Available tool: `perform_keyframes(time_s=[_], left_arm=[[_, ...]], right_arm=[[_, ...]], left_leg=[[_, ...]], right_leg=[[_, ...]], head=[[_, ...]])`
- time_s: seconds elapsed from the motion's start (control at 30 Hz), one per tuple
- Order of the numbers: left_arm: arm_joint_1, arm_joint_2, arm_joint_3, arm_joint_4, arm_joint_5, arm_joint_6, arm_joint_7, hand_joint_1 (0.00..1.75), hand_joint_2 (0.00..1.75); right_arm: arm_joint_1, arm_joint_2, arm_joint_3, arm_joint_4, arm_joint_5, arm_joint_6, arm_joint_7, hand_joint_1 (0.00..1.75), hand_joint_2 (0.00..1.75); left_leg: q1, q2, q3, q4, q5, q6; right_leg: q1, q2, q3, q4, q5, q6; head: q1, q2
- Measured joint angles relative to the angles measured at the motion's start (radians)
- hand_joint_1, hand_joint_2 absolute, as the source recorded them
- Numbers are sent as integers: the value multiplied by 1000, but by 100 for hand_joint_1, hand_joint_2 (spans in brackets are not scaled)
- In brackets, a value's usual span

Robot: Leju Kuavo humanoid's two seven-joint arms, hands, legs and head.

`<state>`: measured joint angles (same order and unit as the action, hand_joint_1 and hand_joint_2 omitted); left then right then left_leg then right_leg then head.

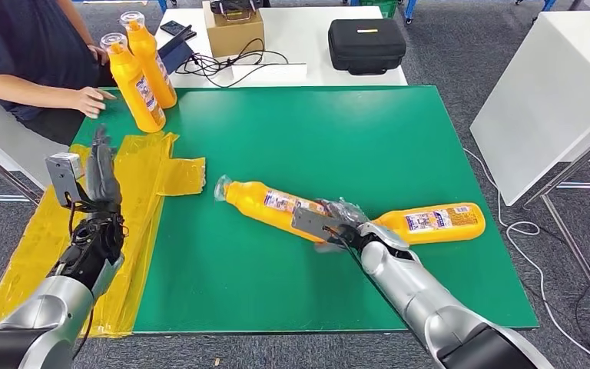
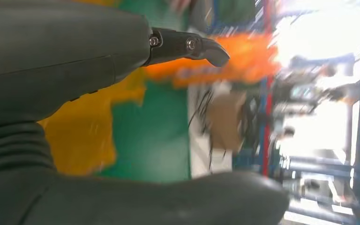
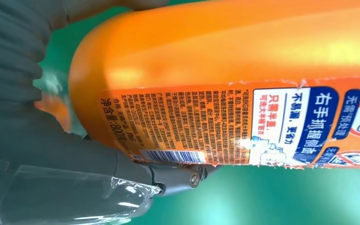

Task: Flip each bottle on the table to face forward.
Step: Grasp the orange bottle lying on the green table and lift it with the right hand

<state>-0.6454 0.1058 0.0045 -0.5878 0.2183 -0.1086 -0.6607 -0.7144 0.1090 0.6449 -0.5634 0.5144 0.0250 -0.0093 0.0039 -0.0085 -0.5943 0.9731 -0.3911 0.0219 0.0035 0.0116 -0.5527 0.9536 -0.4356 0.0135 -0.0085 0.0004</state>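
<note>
One orange bottle lies on its side on the green mat (image 1: 338,131), and my right hand holds another off the mat. The held bottle (image 1: 269,204) points its cap to the left, and my right hand (image 1: 342,223) grips its base end. In the right wrist view that bottle (image 3: 225,70) shows its printed label, with my right hand (image 3: 51,154) wrapped around it. The lying bottle (image 1: 434,221) rests just right of that hand. Two more orange bottles (image 1: 137,84) (image 1: 154,61) stand upright at the mat's far left corner. My left hand (image 1: 101,173) is raised over the left edge, fingers (image 2: 187,47) straight and holding nothing.
A yellow plastic sheet (image 1: 134,177) covers the mat's left side. A person's hand (image 1: 88,100) rests beside the upright bottles. Behind the mat are a black case (image 1: 366,44), a cardboard box (image 1: 234,31) and cables. A white table (image 1: 553,92) stands to the right.
</note>
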Motion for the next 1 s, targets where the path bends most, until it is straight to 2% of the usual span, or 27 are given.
perform_keyframes(time_s=[0.07, 0.13, 0.27, 0.4, 0.63, 0.8, 1.0], left_arm=[[7, -13, 19, 15, 55, -103, 36, 0, 175], [14, -25, 37, 23, 89, -149, 52, 0, 175], [23, -33, 61, 24, 129, -154, 73, 0, 175], [39, -37, 83, 22, 182, -206, 116, 0, 175], [59, -63, 88, 3, 216, -246, 157, 0, 175], [66, -94, 85, -34, 270, -278, 202, 0, 175], [74, -140, 48, -95, 308, -281, 212, 0, 175]], right_arm=[[0, -8, -40, -59, -14, -10, -3, 175, 175], [-2, -14, -78, -110, -19, -28, -3, 175, 175], [-7, -20, -137, -170, -24, -60, -8, 175, 175], [-17, -18, -182, -182, -33, -83, -23, 175, 175], [-37, 8, -215, -177, -36, -91, -28, 175, 175], [-85, 61, -218, -119, -39, -94, -33, 175, 175], [-140, 161, -215, -32, -37, -95, -27, 175, 175]], left_leg=[[0, 0, -2, 0, 0, 0], [0, 0, -3, 0, 0, 0], [0, 0, -5, 0, 0, 0], [0, 0, -6, 0, 0, 0], [0, 0, -6, 0, 0, 0], [0, 0, -6, 0, 0, 0], [0, 0, -7, 0, 0, 0]], right_leg=[[0, 0, -2, 0, 0, 0], [0, 0, -3, 0, 0, 0], [0, 0, -5, 0, 0, 0], [1, 0, -5, 0, 0, 0], [1, 0, -6, 0, 0, 0], [1, 0, -6, 0, 0, 0], [1, 0, -7, 0, 0, 0]], head=[[0, 0], [0, 0], [0, 0], [0, 0], [0, 0], [0, 0], [0, 0]])
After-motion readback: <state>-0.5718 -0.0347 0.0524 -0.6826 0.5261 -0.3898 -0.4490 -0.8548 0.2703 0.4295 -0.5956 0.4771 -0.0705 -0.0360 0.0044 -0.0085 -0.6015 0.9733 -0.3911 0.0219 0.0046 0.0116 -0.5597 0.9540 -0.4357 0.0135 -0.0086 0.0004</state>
